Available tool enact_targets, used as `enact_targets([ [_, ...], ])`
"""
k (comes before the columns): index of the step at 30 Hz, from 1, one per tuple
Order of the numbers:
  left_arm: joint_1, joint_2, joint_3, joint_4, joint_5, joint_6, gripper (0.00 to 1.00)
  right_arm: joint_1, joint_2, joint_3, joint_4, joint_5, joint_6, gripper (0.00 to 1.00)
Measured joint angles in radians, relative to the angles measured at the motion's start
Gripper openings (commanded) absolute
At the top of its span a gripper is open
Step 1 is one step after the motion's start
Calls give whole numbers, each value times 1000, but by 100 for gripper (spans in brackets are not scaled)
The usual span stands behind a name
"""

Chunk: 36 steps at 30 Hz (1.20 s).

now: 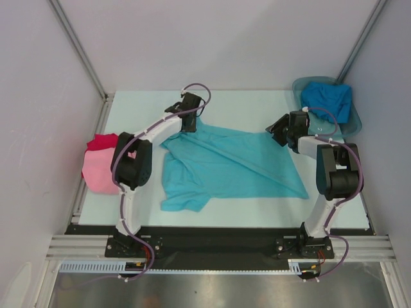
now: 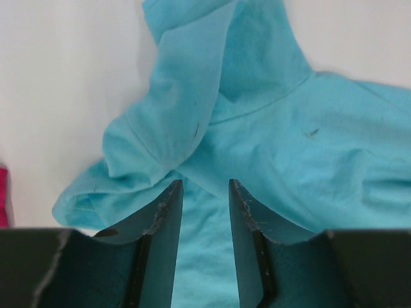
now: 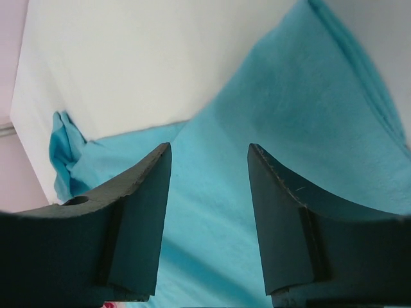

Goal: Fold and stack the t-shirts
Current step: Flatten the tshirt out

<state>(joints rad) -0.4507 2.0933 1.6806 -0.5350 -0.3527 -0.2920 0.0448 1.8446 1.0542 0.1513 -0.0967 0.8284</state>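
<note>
Across the middle of the tabletop [image 1: 250, 106] lay the turquoise shirt [image 1: 225, 163]; the left hand [image 2: 205, 189] and right hand [image 3: 209, 151] both stood open over its far edge.

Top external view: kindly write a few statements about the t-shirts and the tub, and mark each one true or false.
1. The turquoise t-shirt lies spread in the middle of the table. True.
2. The blue t-shirt lies in the grey tub. True.
3. The pink t-shirt is inside the tub. False: it lies at the table's left edge, beside the red t-shirt.
4. The jaws of the right gripper are shut. False: they stand apart above the turquoise cloth.
</note>
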Motion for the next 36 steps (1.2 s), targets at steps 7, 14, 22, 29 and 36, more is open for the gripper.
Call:
enact_targets([
  [7, 1, 112, 110, 21, -41, 61, 40, 11, -53, -101, 62, -25, 9, 54],
  [14, 13, 251, 235, 12, -49, 93, 40, 23, -93, -125, 104, -33, 8, 53],
  [22, 36, 270, 314, -5, -69, 110, 40, 25, -83, -125, 152, -51, 9, 51],
  [29, 77, 270, 318, -6, -87, 110, 31, 39, -48, -126, 179, -60, 16, 49],
  [36, 95, 270, 306, -5, -112, 109, 0, 41, -48, -157, 217, -63, 28, 46],
])
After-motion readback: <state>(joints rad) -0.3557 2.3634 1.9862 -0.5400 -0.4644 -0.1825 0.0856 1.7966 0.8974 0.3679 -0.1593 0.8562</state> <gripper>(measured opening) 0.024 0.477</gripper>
